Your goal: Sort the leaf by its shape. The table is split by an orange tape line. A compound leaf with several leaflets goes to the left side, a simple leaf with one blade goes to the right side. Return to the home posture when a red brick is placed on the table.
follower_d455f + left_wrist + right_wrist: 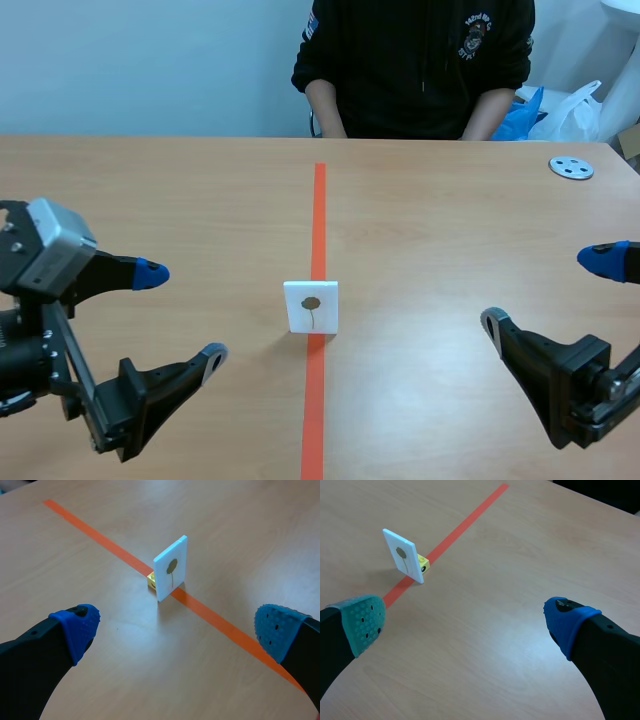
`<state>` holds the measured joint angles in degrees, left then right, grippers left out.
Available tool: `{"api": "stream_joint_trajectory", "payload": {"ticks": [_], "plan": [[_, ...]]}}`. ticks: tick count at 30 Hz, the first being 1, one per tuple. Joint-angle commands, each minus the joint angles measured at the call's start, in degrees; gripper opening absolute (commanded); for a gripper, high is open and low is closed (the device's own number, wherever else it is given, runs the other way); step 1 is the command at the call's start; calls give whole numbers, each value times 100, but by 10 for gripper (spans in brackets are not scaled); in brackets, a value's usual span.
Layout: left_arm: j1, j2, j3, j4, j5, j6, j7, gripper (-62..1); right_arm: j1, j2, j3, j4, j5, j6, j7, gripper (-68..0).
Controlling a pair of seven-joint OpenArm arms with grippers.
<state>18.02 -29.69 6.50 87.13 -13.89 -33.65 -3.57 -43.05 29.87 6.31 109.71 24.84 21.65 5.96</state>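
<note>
I am seeing both arms resting low at the near edge of the table (180, 190). The left gripper (181, 313) is spread wide and grasping nothing, and so is the right gripper (546, 290). The white card (311, 306) is standing upright on the orange tape line (319, 215), between the grippers and ahead of them. It is showing one rounded dark leaf blade on a thin stalk. A small yellow block (151, 580) is touching its back.

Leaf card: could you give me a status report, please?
Left gripper, right gripper open. Leaf card upright on tape line, one blade. Nothing blocking it.
</note>
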Motion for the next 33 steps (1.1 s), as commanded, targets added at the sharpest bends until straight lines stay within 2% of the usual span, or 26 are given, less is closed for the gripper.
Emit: {"api": "stream_joint_trajectory", "payload": {"ticks": [1,5,16,22,33], "plan": [[-258,0,168,-85,122,-39,-240,14,20,11,74,90,39,-22,63,4],[-935,57,638,-750,540,-39,-656,14,20,11,74,90,39,-22,66,4],[-2522,581,1725,-2577,1342,-33,-1639,14,20,9,74,90,39,-22,66,4],[-3088,763,2286,-3230,1545,138,-2033,14,20,9,74,90,39,-22,66,4],[-3748,1113,3008,-4249,1674,341,-2428,14,20,9,74,90,39,-22,66,4]]}}
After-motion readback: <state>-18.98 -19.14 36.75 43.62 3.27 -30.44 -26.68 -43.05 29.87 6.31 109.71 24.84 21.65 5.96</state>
